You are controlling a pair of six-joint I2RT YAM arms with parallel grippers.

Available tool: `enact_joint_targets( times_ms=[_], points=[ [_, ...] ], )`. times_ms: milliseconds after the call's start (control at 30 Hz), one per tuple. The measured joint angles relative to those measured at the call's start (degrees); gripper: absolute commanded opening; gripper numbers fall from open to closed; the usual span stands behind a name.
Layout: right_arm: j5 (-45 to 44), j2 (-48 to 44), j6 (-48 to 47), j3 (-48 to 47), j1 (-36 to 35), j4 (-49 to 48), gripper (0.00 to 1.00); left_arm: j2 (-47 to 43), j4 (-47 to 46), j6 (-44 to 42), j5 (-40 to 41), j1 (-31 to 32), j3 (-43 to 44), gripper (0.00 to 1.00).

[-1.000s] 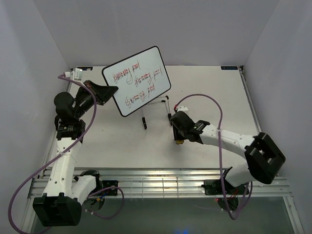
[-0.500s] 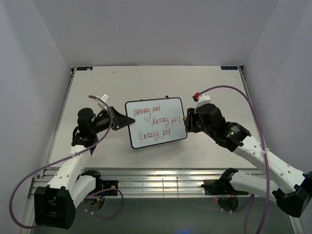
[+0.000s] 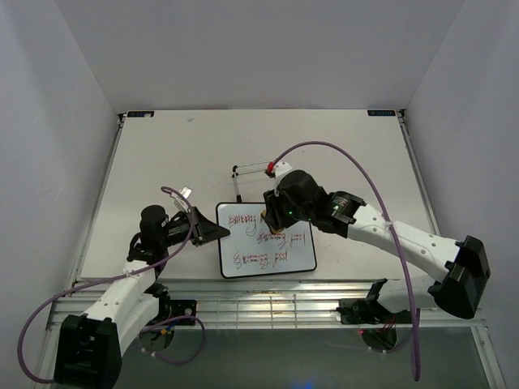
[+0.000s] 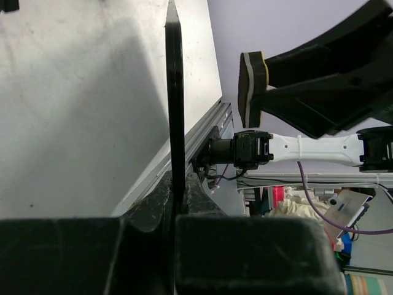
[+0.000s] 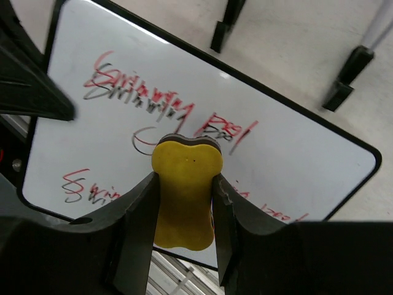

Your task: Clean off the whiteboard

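The whiteboard (image 3: 268, 247) has a thin black frame and red and dark scribbles. It sits near the table's front edge. My left gripper (image 3: 217, 233) is shut on its left edge; in the left wrist view the board (image 4: 175, 104) shows edge-on between my jaws. My right gripper (image 3: 274, 223) is shut on the yellow eraser (image 5: 184, 184) and holds it over the board's upper middle. In the right wrist view the board (image 5: 307, 163) carries writing above and left of the eraser. The eraser also shows in the left wrist view (image 4: 253, 83), apart from the board's face.
The silvery metal stand (image 3: 251, 172) lies on the table behind the board, its feet showing in the right wrist view (image 5: 347, 80). The metal rail (image 3: 268, 296) runs along the table's front edge. White walls close in the left, right and back.
The left gripper has brought the board from up in the air down and toward the front edge. The right gripper has moved with the eraser over the board's upper middle.
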State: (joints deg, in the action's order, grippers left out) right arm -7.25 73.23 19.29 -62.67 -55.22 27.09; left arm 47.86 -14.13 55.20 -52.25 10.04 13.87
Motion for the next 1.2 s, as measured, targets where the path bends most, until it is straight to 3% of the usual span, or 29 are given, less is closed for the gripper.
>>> enact_joint_targets(
  times_ms=[167,467,833,1200],
  points=[
    [1.4,7.3,-0.1,-3.4,-4.0,-4.0,0.33,1.4,-0.1,0.2,-0.4,0.1,-1.8,0.00],
    [5.0,17.6,-2.2,-6.8,-5.3,-10.0,0.30,3.8,-1.2,0.1,-2.1,0.1,-2.1,0.00],
    [7.2,19.3,-2.7,-5.8,-7.3,-17.2,0.30,4.3,-1.1,0.0,-2.4,0.1,-2.1,0.00],
    [3.3,19.7,-1.4,-2.1,-6.9,-20.6,0.29,5.2,1.0,0.4,-1.0,0.0,-2.5,0.00]
  ],
)
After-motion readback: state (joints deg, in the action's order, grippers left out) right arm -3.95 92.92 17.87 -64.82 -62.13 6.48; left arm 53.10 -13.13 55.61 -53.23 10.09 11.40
